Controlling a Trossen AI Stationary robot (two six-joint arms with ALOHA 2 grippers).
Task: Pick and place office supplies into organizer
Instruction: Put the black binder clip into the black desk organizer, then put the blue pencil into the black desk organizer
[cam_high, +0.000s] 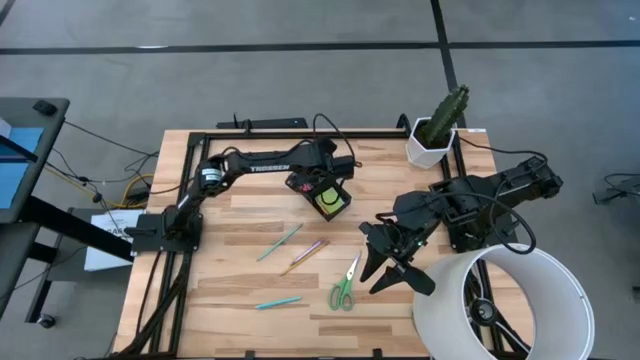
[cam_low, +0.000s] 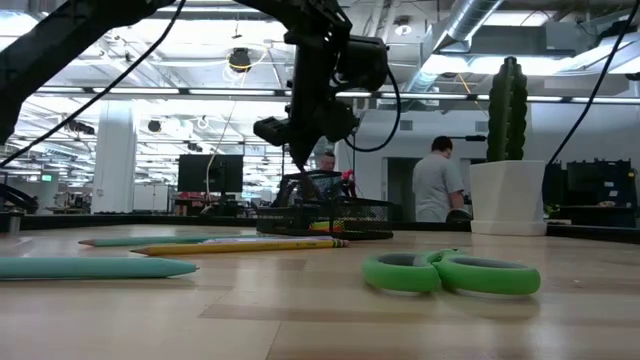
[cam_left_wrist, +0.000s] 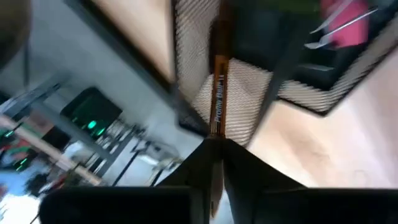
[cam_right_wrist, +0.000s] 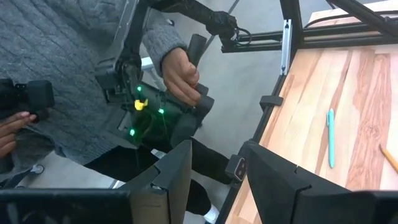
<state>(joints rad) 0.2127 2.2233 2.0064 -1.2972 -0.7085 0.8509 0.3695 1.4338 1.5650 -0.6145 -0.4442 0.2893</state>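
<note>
Left gripper (cam_left_wrist: 214, 146) pinches a dark pen (cam_left_wrist: 217, 81) above the black organizer (cam_high: 325, 195), its contents partly blurred. Right gripper (cam_high: 390, 262), jaws apart and empty, hovers beside green-handled scissors (cam_high: 344, 288).

Organizer (cam_left_wrist: 249, 106) blurred and cut off; pen (cam_left_wrist: 217, 87) lower end hidden between claw fingers.

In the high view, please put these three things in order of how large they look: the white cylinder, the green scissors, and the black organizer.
Largest to smallest, as they look from above:
1. white cylinder, by far the largest, partly cut off by the edge
2. black organizer, partly hidden under the left gripper
3. green scissors, though close to the organizer
</note>
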